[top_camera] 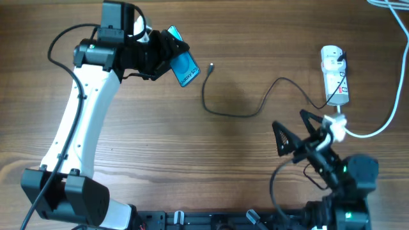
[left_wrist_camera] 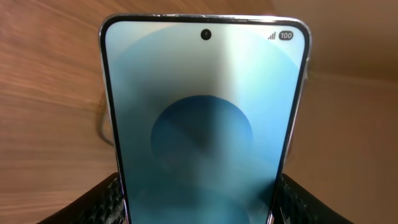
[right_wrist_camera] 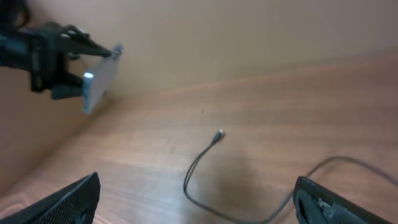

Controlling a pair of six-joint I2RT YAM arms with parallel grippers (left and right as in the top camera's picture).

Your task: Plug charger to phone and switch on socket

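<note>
Nearest the robot's base, the right end effector (top_camera: 295,131) hovers over the bench (top_camera: 160,147) with its fingers spread wide and nothing between them. Just beside it runs the thick white cord (top_camera: 383,124).

Ahead of it the charger (top_camera: 236,114) lies loose on the wood. It runs in a slack curve from the socket (top_camera: 334,73) and loops back to its connector tip (top_camera: 211,66), which rests free on the bench. The socket lies flat at the right side, and I cannot tell whether its switch is on.

Farthest off, the left end effector (top_camera: 167,50) is clamped on the long edges of the phone (top_camera: 183,66). It holds the phone tilted and clear of the bench, screen lit, close to the connector tip but not touching it. The charging port does not show in any view.

The step in hand looks to be fetching the connector with the free arm.

- Come down on the cable just behind the tip, so that a short stiff length sticks out past the fingers. A grip further back would let the thin lead droop and wander.
- Take it square, so the tip points along the fingers.
- Keep the phone rigid, with its port edge turned toward the approaching arm.
- Leave the socket switch until the plug is seated.
</note>
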